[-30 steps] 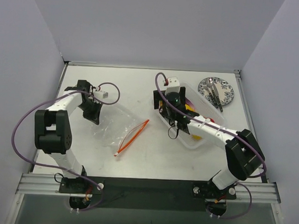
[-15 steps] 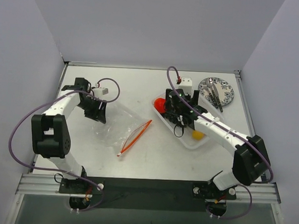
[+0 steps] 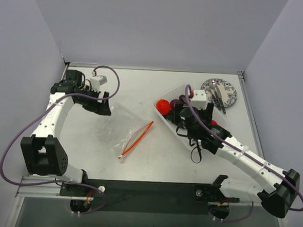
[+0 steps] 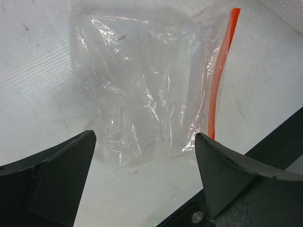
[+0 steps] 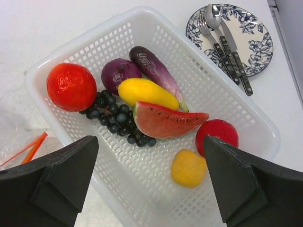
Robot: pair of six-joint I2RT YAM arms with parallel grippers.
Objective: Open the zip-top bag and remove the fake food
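Zip-top bag (image 4: 142,85) of clear, thin, crinkly plastic lies flat on the white table (image 3: 142,88), left of centre. Its red-orange zip strip (image 4: 218,80) runs along the near-right edge, and only tabletop shows through the film. The left gripper (image 4: 144,139) hangs over the bag's far-left edge, jaws spread wide with nothing between them. To the right sits a white perforated plastic basket (image 5: 222,90) holding the fake food (image 3: 164,106) — a red tomato (image 5: 71,86), a purple onion (image 5: 119,73), a dark purple eggplant (image 5: 154,68), a yellow oblong fruit (image 5: 147,92), a watermelon slice (image 5: 168,120), a bunch of dark grapes (image 5: 113,116), a red round fruit (image 5: 217,135) and a small orange-yellow fruit (image 5: 188,168). The right gripper (image 5: 149,142) hovers above the basket, jaws wide apart and holding nothing; in the top view its arm covers much of the basket. Beyond, near the far right corner, a blue-and-white floral plate (image 5: 262,42) carries a metal fork, spoon and knife (image 5: 225,42).
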